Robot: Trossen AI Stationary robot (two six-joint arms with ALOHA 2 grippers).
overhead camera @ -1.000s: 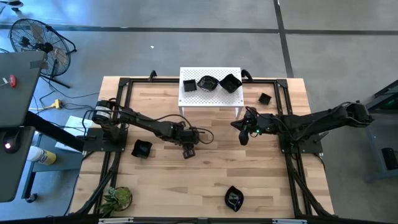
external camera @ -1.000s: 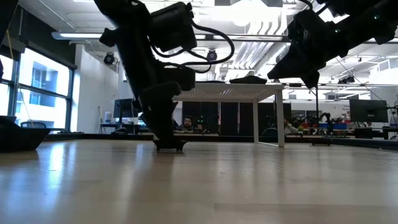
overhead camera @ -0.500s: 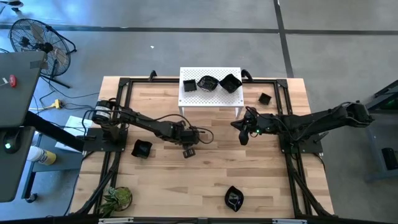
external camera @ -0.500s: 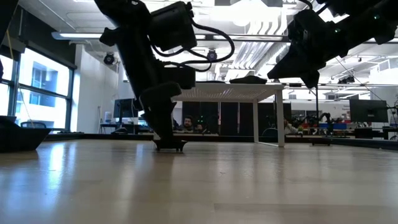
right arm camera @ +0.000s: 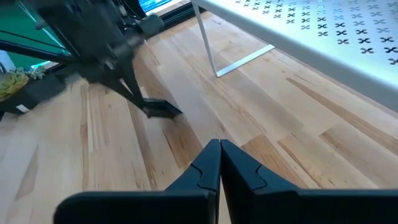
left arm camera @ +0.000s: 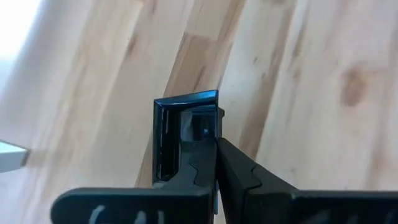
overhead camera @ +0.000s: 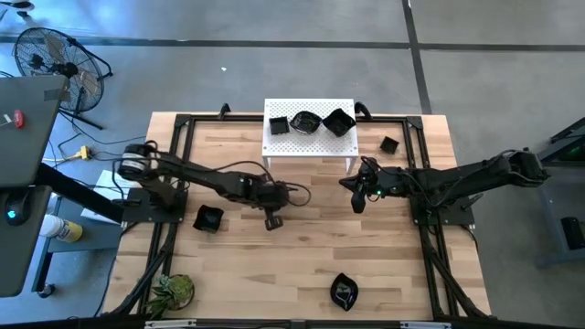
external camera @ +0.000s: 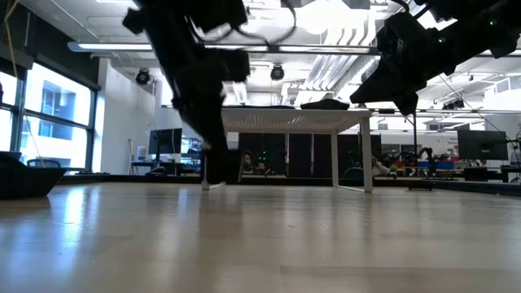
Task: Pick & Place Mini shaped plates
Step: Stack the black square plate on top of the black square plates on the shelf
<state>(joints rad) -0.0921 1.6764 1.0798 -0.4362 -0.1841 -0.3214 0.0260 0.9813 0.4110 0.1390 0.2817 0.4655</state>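
Note:
My left gripper (overhead camera: 272, 217) is at the table's middle, shut on a small black square plate (left arm camera: 183, 127). My right gripper (overhead camera: 357, 199) hovers shut and empty, right of the white stand's (overhead camera: 309, 144) near edge. On the stand lie three black plates: a square one (overhead camera: 279, 125), a round one (overhead camera: 304, 122) and another square one (overhead camera: 339, 121). Flat on the wood rest further plates: one at far right (overhead camera: 389, 144), one at left (overhead camera: 209, 218) and a leaf-like one (overhead camera: 344, 291) near the front edge. My left gripper pinches one side wall (left arm camera: 216, 115) of the square plate between its two fingers, one finger (left arm camera: 198, 167) inside the dish and the other outside. The fingers come from above, slanting down. The plate hangs tilted below them, close over the wood; whether it is clear I cannot tell.
A small green plant (overhead camera: 172, 291) sits at the near left corner. Black frame rails (overhead camera: 174, 151) run along the table's sides. Bare wood (overhead camera: 302, 256) stretches between the grippers and the front edge.
My left gripper has shut on the square plate's wall. It has then gone up a little. The plate, flat on the wood before, has tipped with it.

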